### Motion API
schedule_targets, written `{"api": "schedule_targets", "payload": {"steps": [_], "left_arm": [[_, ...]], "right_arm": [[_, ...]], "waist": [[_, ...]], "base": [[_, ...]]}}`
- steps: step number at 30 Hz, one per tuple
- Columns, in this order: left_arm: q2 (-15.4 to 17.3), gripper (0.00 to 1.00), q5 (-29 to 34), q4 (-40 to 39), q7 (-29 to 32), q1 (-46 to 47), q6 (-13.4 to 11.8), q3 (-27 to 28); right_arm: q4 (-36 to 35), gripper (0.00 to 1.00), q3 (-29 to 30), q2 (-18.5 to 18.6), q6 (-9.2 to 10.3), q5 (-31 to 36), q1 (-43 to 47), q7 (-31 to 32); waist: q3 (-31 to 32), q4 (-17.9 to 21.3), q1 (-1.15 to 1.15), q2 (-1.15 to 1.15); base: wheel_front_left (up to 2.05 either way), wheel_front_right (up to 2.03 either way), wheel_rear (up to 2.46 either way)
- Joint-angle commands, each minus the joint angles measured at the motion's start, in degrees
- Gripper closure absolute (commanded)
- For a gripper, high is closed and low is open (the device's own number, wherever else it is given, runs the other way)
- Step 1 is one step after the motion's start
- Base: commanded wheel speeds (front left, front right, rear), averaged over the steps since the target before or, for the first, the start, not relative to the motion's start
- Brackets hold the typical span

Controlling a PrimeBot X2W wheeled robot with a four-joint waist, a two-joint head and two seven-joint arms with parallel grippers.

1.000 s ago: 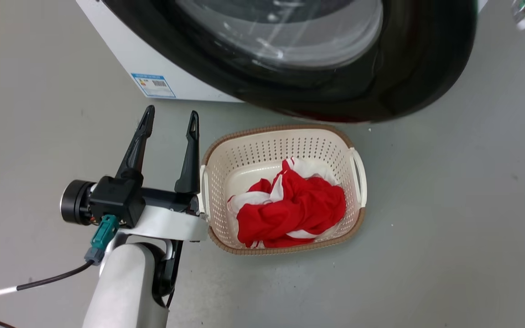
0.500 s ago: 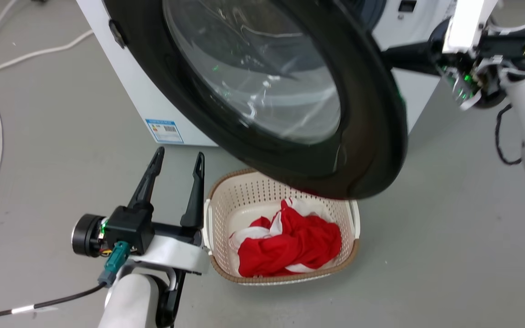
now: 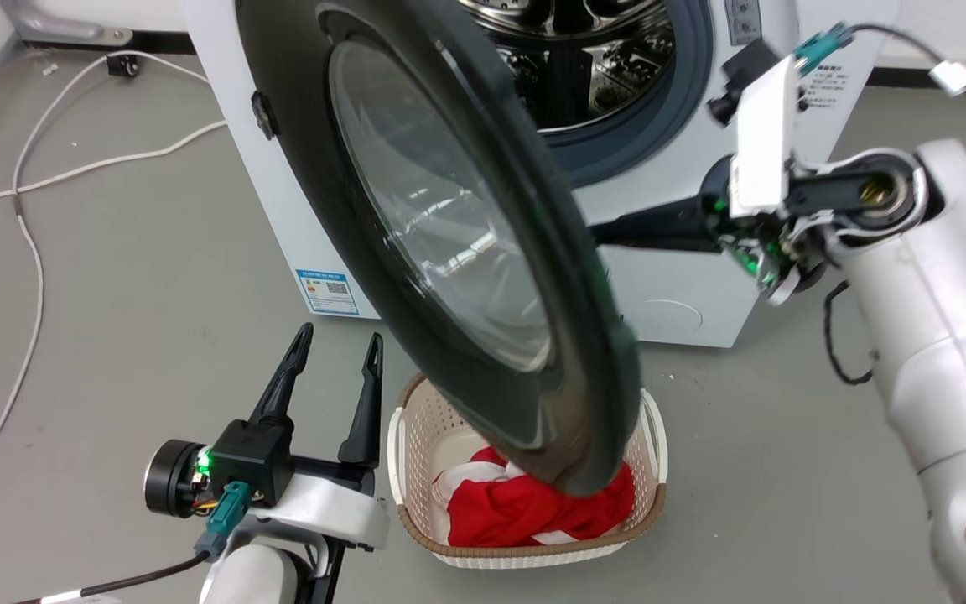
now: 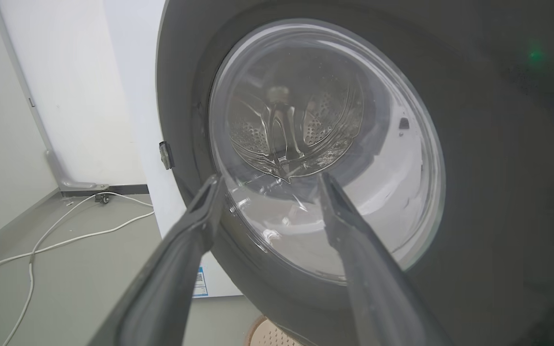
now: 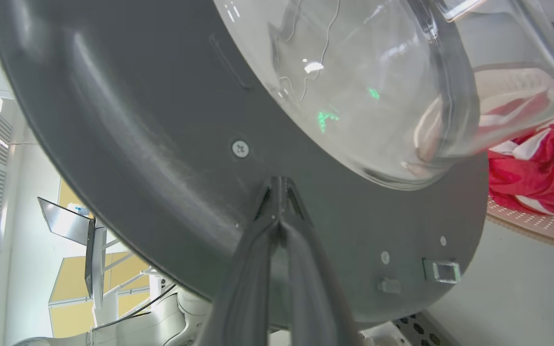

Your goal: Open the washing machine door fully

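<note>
Door (image 3: 449, 252) ajar, one basket (image 3: 533, 558), left hand (image 3: 340, 335) spread, right hand (image 5: 279, 185) pinched

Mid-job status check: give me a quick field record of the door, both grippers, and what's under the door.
door: washing machine door partly open, drum exposed
right gripper: shut, tips against the door's inner face
left gripper: open, free, beside basket
below door: basket holding red-and-white cloth
</note>
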State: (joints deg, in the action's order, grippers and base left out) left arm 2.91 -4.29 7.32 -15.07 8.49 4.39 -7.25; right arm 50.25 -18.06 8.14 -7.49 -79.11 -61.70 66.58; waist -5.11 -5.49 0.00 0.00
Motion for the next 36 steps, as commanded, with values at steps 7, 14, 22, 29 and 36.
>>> {"api": "schedule_targets", "payload": {"steps": [7,14,22,29,36], "left_arm": [[-0.1,0.00,-0.2,0.3,-0.1,-1.2,-0.2,-0.1],[-0.1,0.00,-0.3,0.1,-0.1,-1.9,-0.5,0.1],[-0.1,0.00,-0.3,-0.1,-0.1,-2.3,-0.7,1.0],[0.0,0.00,-0.6,0.0,-0.1,-2.5,-0.9,1.6],[0.0,0.00,-0.8,0.0,-0.1,-3.3,-1.5,2.9]], "right_arm": [[-6.4,1.00,-0.4,-3.2,0.00,-2.3,6.1,3.8],[-11.1,1.00,-0.6,-4.4,0.01,-3.5,10.3,5.1],[-16.7,1.00,3.4,-3.7,0.01,-2.4,15.2,-1.7],[-23.9,1.00,12.7,-1.5,0.01,-4.6,22.7,-11.9],[-32.4,1.00,20.6,0.5,0.01,-5.6,34.9,-19.2]], "waist": [[1.3,-0.6,0.00,0.00],[1.9,-0.9,0.00,0.00],[2.1,-0.4,0.00,0.00],[2.4,1.1,0.00,0.00],[2.5,3.3,0.00,0.00]], "base": [[0.00,0.00,0.00],[0.00,0.00,0.00],[0.00,0.00,0.00],[0.00,0.00,0.00],[0.00,0.00,0.00]]}}
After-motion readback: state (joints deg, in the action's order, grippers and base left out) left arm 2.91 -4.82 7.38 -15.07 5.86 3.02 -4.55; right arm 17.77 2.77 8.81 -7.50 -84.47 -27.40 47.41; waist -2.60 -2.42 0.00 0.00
